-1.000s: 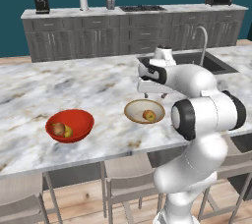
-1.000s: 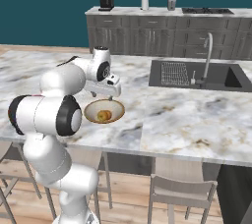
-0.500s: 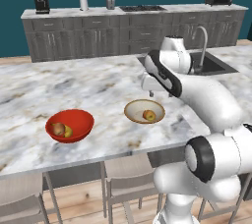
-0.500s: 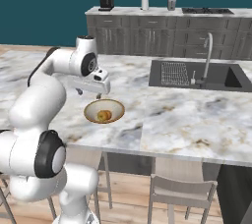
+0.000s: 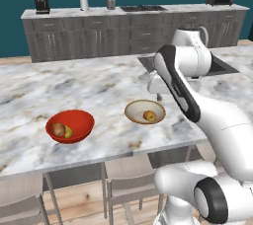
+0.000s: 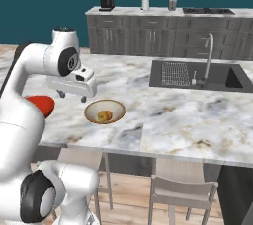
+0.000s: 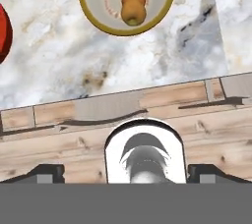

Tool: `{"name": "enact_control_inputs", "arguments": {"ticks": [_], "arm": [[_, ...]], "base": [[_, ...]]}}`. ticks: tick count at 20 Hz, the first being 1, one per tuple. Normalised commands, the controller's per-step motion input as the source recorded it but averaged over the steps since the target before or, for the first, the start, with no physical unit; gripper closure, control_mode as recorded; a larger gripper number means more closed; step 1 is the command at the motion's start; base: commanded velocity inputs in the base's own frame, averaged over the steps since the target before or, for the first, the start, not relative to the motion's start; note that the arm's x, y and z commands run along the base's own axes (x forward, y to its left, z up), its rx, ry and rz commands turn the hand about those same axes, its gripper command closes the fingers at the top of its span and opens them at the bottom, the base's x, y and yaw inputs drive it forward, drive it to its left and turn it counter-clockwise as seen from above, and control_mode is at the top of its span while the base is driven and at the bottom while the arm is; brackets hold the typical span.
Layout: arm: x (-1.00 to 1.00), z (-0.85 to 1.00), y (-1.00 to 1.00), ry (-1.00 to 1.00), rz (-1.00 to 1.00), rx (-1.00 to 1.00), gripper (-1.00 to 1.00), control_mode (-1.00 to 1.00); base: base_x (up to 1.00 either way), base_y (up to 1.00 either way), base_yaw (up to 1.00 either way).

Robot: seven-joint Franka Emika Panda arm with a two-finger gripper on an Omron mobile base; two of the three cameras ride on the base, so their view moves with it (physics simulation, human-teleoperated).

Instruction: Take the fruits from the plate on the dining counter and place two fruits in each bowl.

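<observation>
On the marble dining counter (image 5: 99, 86) stand two bowls. The glossy red bowl (image 5: 70, 126) holds a brownish round fruit (image 5: 59, 129) and a yellow one (image 5: 68, 132). To its right, the tan bowl (image 5: 145, 112) holds orange-toned fruit (image 5: 149, 116), which in the hand view looks like two pieces touching (image 7: 133, 4). My gripper (image 6: 72, 96) hangs open and empty high above the counter's near edge, on the near side of the tan bowl (image 6: 104, 111). In the hand view the gripper (image 7: 126, 173) is at the bottom, the tan bowl (image 7: 127, 2) at the top and the red bowl's rim (image 7: 2, 26) at the left edge. The plate is out of view.
A sink (image 6: 197, 73) with a tall faucet (image 6: 208, 51) is set into the counter to the right. Stools (image 5: 128, 184) stand under the near counter edge. A back counter with grey drawers (image 5: 99, 36) runs along the teal wall.
The arm's elbow has swung down and back towards the base while the hand rose and drew back from the tan bowl. The jaws remain open and the fruit in both bowls has not moved.
</observation>
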Motion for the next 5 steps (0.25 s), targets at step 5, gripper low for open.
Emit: {"name": "enact_control_inputs", "arguments": {"ticks": [5], "arm": [[-0.8,0.5,-0.08,0.0,0.01,0.01,-1.0,-1.0]], "base": [[0.0,0.0,0.0]]}}
